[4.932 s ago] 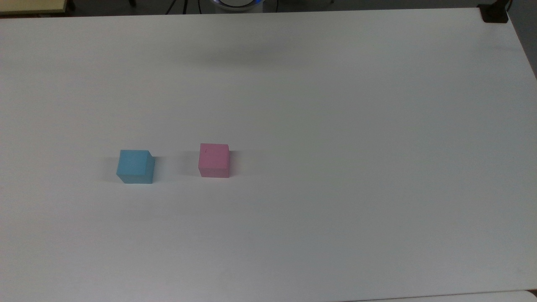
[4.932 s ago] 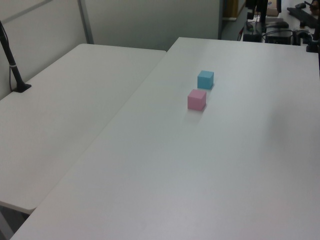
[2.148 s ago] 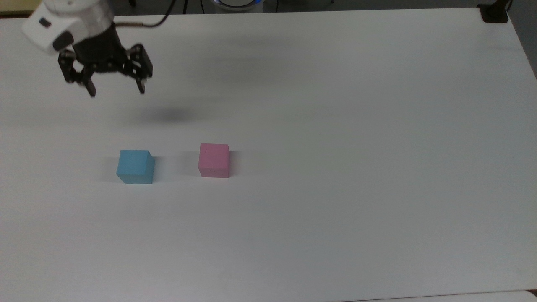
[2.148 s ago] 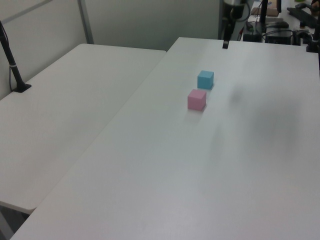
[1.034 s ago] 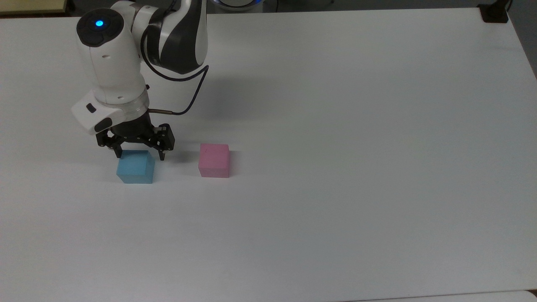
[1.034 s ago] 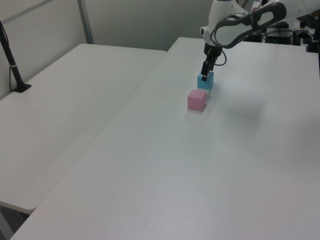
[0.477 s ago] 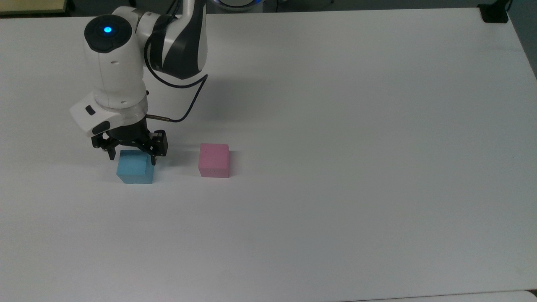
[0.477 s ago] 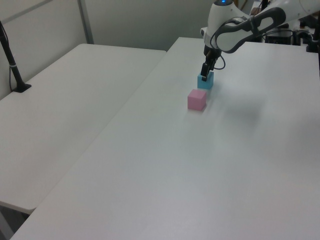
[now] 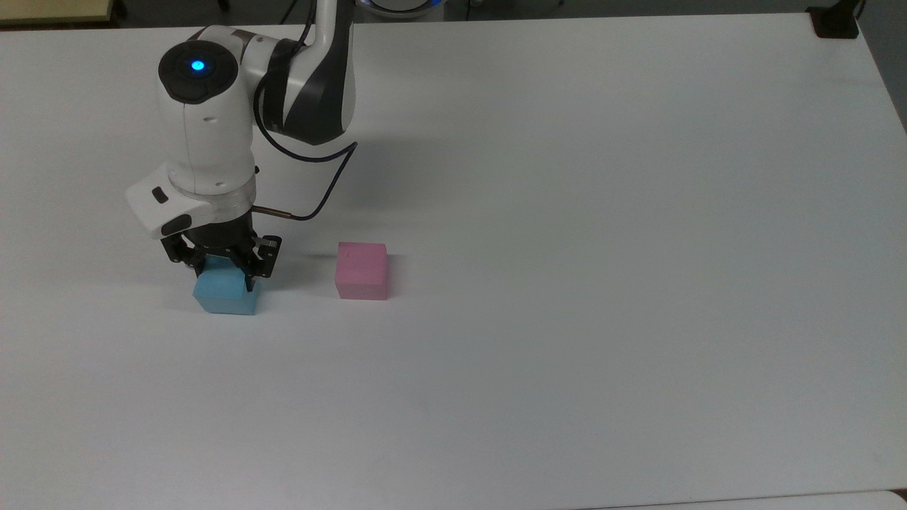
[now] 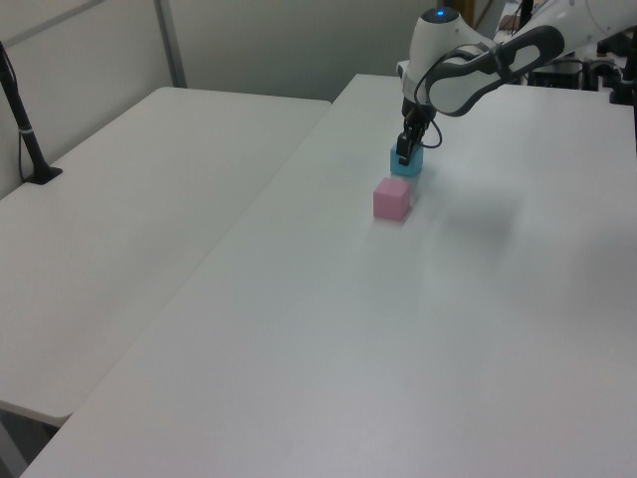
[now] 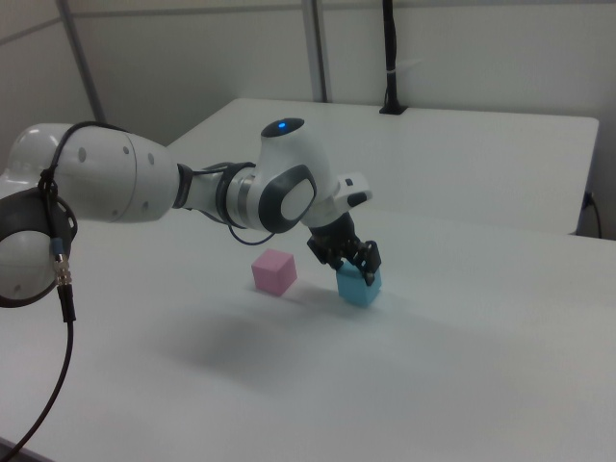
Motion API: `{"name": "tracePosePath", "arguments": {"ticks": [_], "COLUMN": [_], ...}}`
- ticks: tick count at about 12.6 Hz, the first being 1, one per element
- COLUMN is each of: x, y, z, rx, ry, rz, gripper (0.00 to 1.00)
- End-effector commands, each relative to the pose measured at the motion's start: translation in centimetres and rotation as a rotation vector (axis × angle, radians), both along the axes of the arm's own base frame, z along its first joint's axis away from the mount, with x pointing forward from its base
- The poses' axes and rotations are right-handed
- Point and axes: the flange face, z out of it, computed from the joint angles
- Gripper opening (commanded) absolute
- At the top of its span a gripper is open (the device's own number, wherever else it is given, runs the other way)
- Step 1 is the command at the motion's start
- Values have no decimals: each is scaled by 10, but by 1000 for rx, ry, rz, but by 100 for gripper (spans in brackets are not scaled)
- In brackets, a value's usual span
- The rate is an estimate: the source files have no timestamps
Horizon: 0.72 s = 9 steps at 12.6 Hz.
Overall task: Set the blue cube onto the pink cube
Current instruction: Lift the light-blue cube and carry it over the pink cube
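Although the black two-finger gripper (image 9: 224, 278) is down around the small sky-blue matte cube (image 9: 224, 296), its fingers look narrowed to about the cube's width, one at each side, and whether they press its faces cannot be made out. The cube rests on the white tabletop (image 9: 567, 212), toward the top view's left edge and well in from the near and far edges. The small pastel pink matte cube (image 9: 362, 271) stands near it on the top view's right, apart from it, with bare table between them.

The likeliest trouble is a poor hold. In the right view the fingers sit high on the blue cube (image 11: 360, 287), so a lift could let it slip or pivot out if the squeeze is light. The cube also seems slightly turned against the finger line, so closing could twist it and leave it skewed for stacking. Since the two cubes match in size, any offset at release could tip the blue one off. A low sideways carry could knock the pink cube (image 11: 274, 272).
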Motion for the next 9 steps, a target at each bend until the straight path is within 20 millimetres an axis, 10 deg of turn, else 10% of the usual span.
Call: {"name": "tracePosePath", "arguments": {"ticks": [1,5,9], "x": [-9,-43,-44], "y": [29,88,127], "z": [53,116,92], "rx": [18,68,39], "ry": [-4,161,187], "rz": [-1,45,-11], "gripper": [55,55,50]}}
